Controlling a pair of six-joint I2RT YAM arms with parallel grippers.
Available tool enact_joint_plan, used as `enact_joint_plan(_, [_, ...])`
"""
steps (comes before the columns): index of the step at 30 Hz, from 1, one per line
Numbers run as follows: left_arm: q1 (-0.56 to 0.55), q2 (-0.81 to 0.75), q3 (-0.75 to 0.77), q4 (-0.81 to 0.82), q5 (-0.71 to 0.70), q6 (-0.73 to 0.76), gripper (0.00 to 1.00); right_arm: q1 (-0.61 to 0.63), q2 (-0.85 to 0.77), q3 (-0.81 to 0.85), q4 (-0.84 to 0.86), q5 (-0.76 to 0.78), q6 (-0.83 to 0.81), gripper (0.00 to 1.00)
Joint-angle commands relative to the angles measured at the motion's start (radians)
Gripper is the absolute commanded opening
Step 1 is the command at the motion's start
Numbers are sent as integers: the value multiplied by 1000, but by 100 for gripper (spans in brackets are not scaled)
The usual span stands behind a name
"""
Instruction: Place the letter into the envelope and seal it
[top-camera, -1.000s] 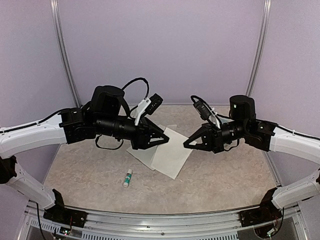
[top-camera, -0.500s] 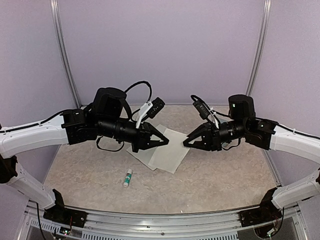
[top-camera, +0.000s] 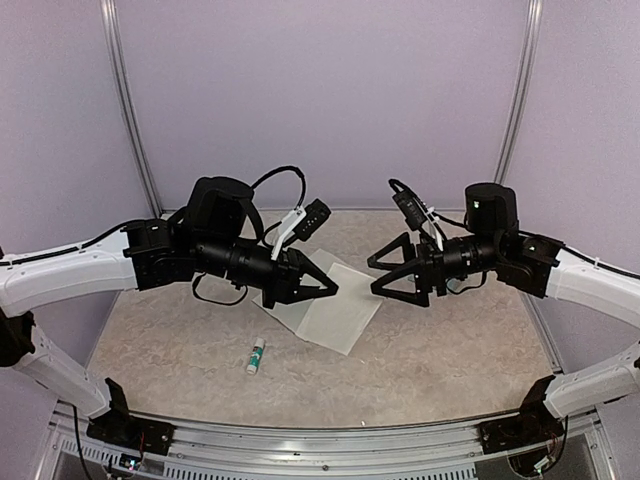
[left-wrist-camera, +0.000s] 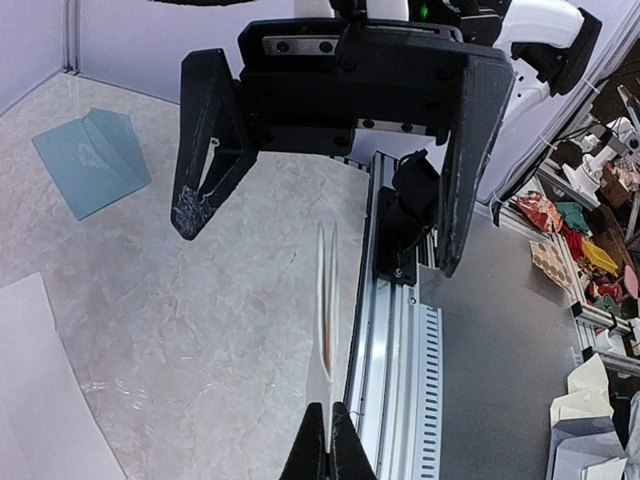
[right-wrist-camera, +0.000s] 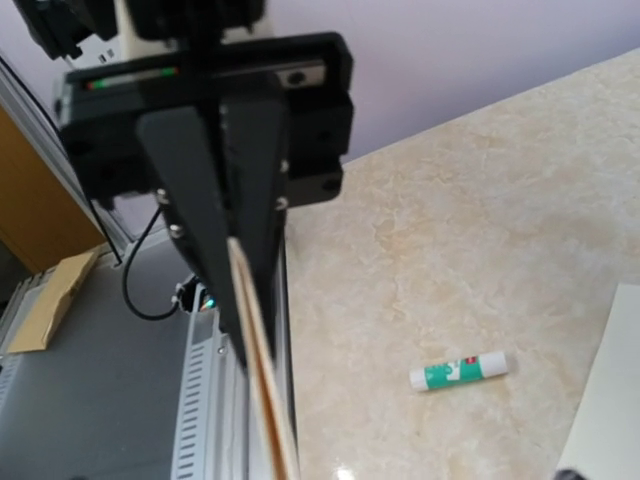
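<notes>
The letter (top-camera: 343, 312) is a pale folded sheet hanging in the air between the two arms. My left gripper (top-camera: 333, 290) is shut on one end of it. In the left wrist view the letter (left-wrist-camera: 324, 330) shows edge-on, running out from my pinched left gripper (left-wrist-camera: 328, 445). Its far end stands between the spread fingers of my right gripper (left-wrist-camera: 320, 235), which is open and apart from the paper. The right gripper (top-camera: 373, 277) faces the left one. The teal envelope (left-wrist-camera: 90, 160) lies flat on the table with its flap open. I cannot make it out in the top view.
A white-and-green glue stick (top-camera: 256, 355) (right-wrist-camera: 458, 371) lies near the front left of the marble table. A second pale sheet (top-camera: 283, 312) (left-wrist-camera: 30, 390) lies flat under the left gripper. A metal rail (left-wrist-camera: 390, 330) runs along the table's near edge.
The right gripper has opened, let go of the letter and drawn back a little to the right. The left gripper has shut on the letter's other end and now carries it alone.
</notes>
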Motion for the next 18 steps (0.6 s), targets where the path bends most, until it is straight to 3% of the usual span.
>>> enact_joint_plan(1, [-4,-11,-22,57,29,-15,0,-6,32,-5,66,-57,30,97])
enact_joint_plan(4, [-4,-14,-29,78,40,-26,0,-6,46,-23,117,-107,58,89])
enact_joint_plan(7, [-4,-13,-30,83,44,-31,0,-5,51,-33,140,-137,72,63])
enact_joint_plan(10, [-4,-14,-31,94,49,-37,0,-3,55,-39,151,-162,78,54])
enact_joint_plan(14, [-4,-18,-33,103,75,-41,0,-3,52,-39,113,-56,63,86])
enact_joint_plan(18, [-3,-31,-39,90,65,-44,0,-17,33,-36,95,75,83,96])
